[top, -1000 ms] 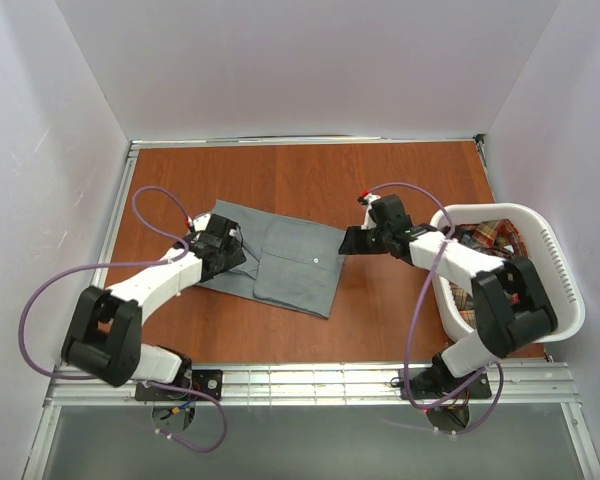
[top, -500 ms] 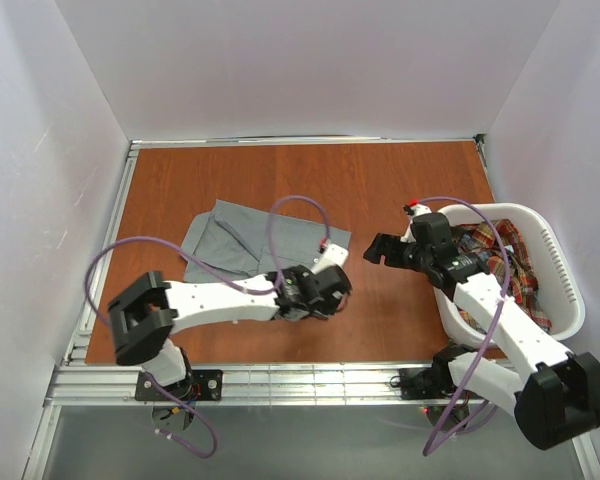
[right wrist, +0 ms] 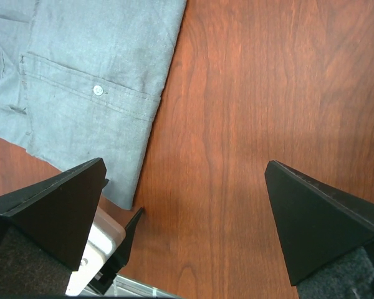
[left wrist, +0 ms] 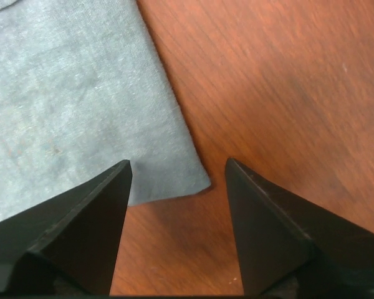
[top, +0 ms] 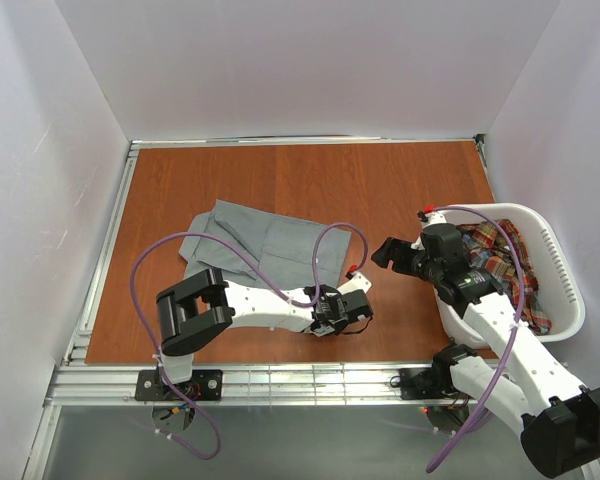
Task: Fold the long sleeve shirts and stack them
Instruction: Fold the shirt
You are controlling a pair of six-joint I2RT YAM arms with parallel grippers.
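Note:
A grey long sleeve shirt [top: 278, 236] lies flat on the wooden table, chest pocket and button [right wrist: 98, 90] facing up. My left gripper [top: 342, 312] hovers low at its near right corner. In the left wrist view the left gripper [left wrist: 177, 164] is open, and the cloth corner [left wrist: 174, 180] lies on the table between its fingertips, not pinched. My right gripper [top: 388, 251] stands wide open over bare wood just right of the shirt [right wrist: 93, 75]; nothing is between the right gripper's [right wrist: 186, 163] fingers. A plaid shirt [top: 492, 252] lies crumpled in the basket.
A white slotted laundry basket [top: 570, 300] stands at the table's right edge, right behind my right arm. Purple cables loop over the grey shirt. White walls enclose the table on three sides. A metal rail runs along the near edge.
My left arm swung from the shirt's left side across to its near right corner. My right gripper moved away from the shirt's right edge, opened wide and drew back toward the basket.

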